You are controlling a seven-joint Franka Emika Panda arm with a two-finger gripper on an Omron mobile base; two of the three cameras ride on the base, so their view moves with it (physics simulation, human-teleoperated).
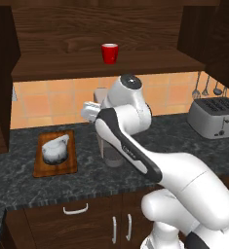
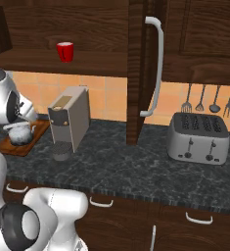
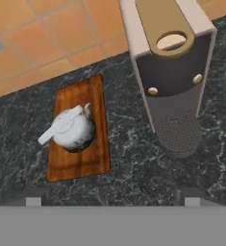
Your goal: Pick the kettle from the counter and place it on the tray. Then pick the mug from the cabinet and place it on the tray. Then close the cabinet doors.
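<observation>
Dark speckled counter (image 1: 135, 170) runs below an orange tiled wall, with the open cabinet (image 1: 86, 29) above it. On the counter's left part lies the tray (image 1: 40, 165), and the kettle (image 1: 55, 150) sits on it, clear of the robot. The mug (image 1: 109, 53) stands upright on the cabinet shelf, near its middle. One cabinet door (image 2: 136, 73) stands swung out, its long silver bar handle (image 2: 155, 68) facing the right base camera. The arm rises from the base, bends at the elbow and reaches leftward; the hand is held above the counter, between tray and coffee machine (image 2: 70, 120), looking down on both. The gripper (image 3: 112, 199) has its finger tips (image 3: 33, 201) set wide apart, holding nothing. A toaster (image 2: 198, 138) stands at the counter's right, well apart.
</observation>
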